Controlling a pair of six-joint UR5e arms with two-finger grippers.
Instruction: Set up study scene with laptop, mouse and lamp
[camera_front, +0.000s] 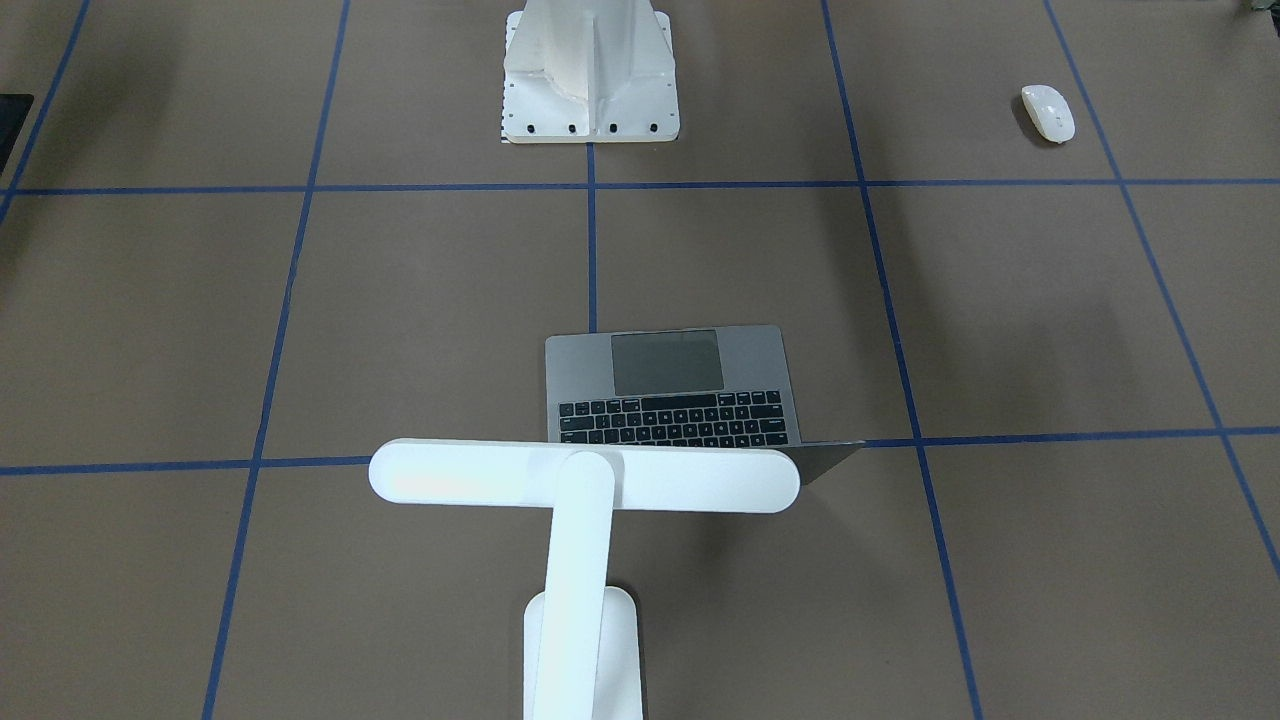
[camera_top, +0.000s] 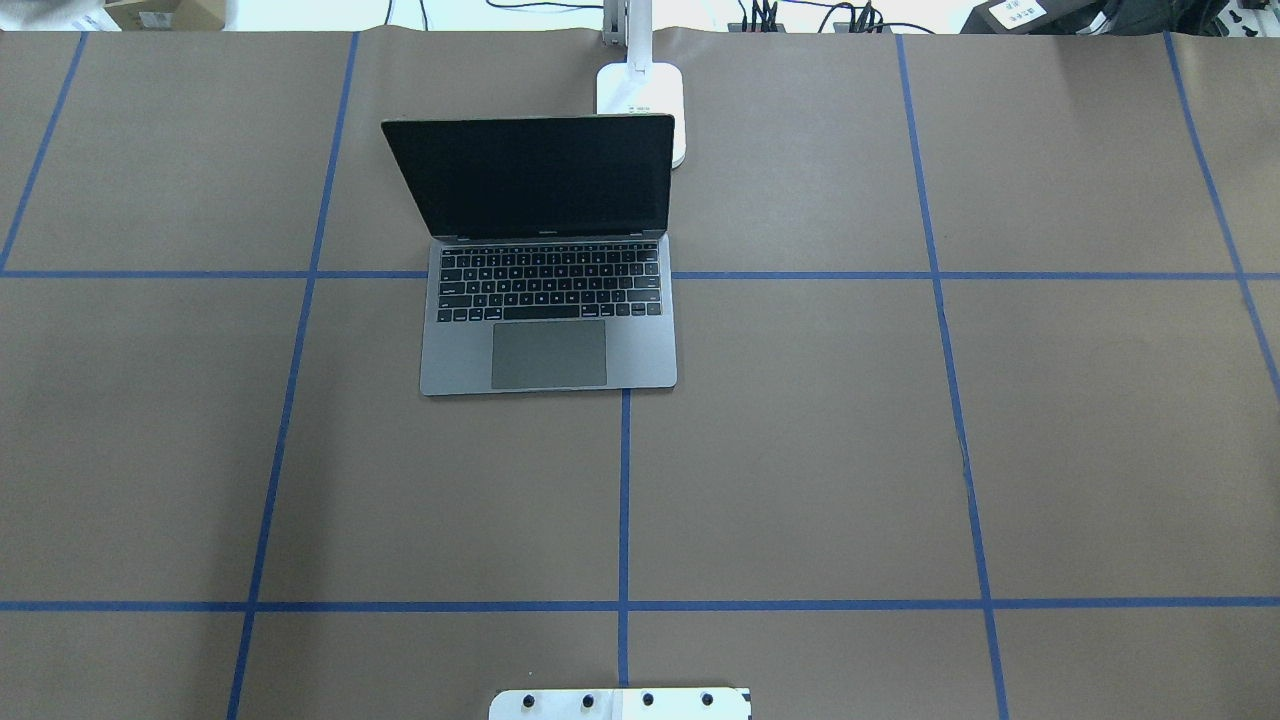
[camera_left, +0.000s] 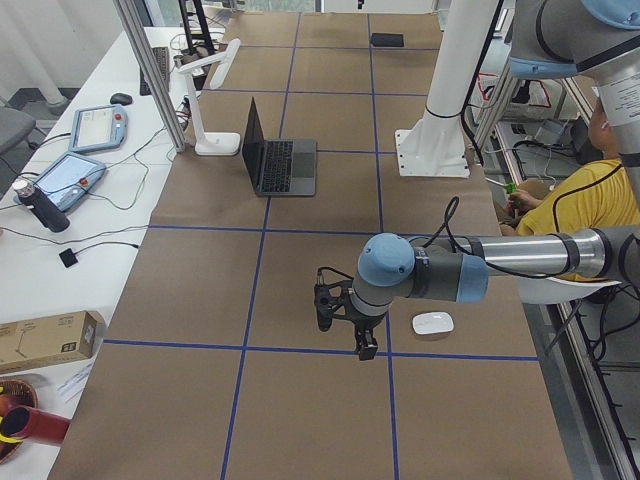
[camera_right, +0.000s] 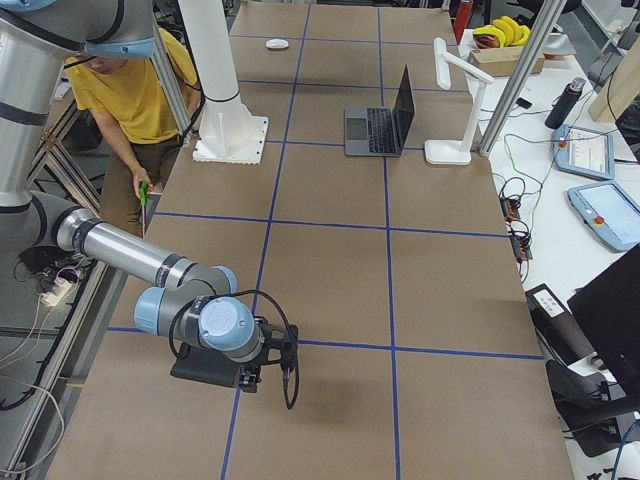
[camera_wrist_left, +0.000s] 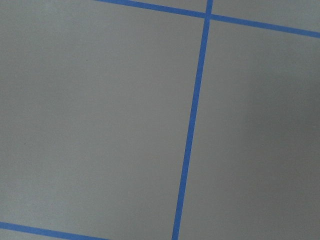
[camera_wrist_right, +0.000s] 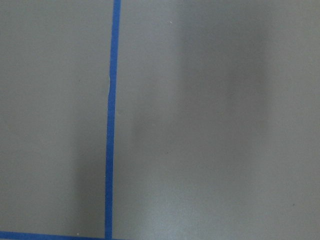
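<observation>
The laptop (camera_top: 548, 300) stands open in the middle of the table, its dark screen facing the robot. Just behind it is the white lamp (camera_front: 585, 478), whose bar head hangs over the laptop's lid and whose base (camera_top: 640, 95) sits at the far edge. The white mouse (camera_front: 1047, 112) lies on the robot's left side near the robot. In the exterior left view my left gripper (camera_left: 345, 328) hovers well above the table just beside the mouse (camera_left: 432, 323); I cannot tell its state. Over bare brown paper, my right gripper (camera_right: 272, 362) shows only in the exterior right view, state unclear.
The white robot pedestal (camera_front: 590, 75) stands at the near middle edge. Blue tape lines grid the brown paper cover. A person in a yellow shirt (camera_right: 140, 95) sits beside the robot. Tablets, cables and boxes lie on the side table (camera_left: 70, 170) past the far edge.
</observation>
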